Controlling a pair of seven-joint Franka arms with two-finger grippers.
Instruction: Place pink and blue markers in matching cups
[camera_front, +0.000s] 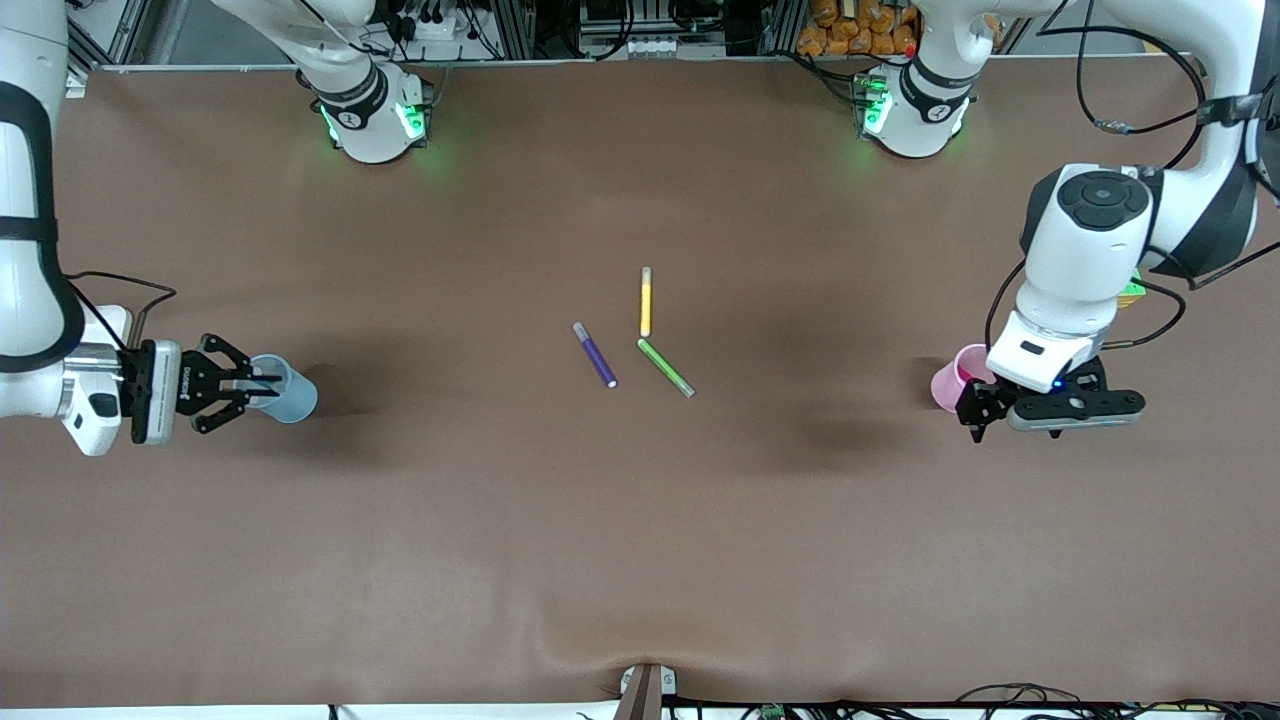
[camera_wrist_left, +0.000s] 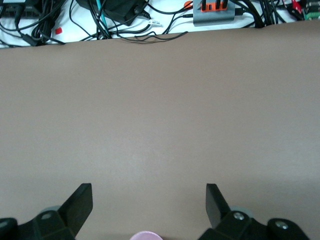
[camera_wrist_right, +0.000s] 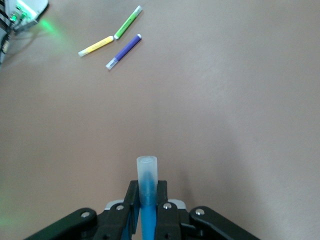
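Note:
My right gripper (camera_front: 262, 385) is at the rim of the pale blue cup (camera_front: 295, 395), toward the right arm's end of the table. In the right wrist view this gripper (camera_wrist_right: 146, 187) is shut on the blue marker (camera_wrist_right: 147, 175), whose greyish cap sticks out past the fingertips. The pale pink cup (camera_front: 950, 380) stands toward the left arm's end. My left gripper (camera_front: 975, 418) hangs beside it, open and empty. In the left wrist view the left gripper (camera_wrist_left: 148, 192) has its fingers wide apart, and a bit of pink rim (camera_wrist_left: 145, 235) shows at the frame's edge. The pink marker is in the pale pink cup.
Three other pens lie mid-table: yellow (camera_front: 646, 302), dark purple (camera_front: 595, 355) and green (camera_front: 666, 367). They also show in the right wrist view: yellow (camera_wrist_right: 96, 46), purple (camera_wrist_right: 124, 51), green (camera_wrist_right: 127, 22). Cables and a small box (camera_wrist_left: 212, 12) lie past the table's edge.

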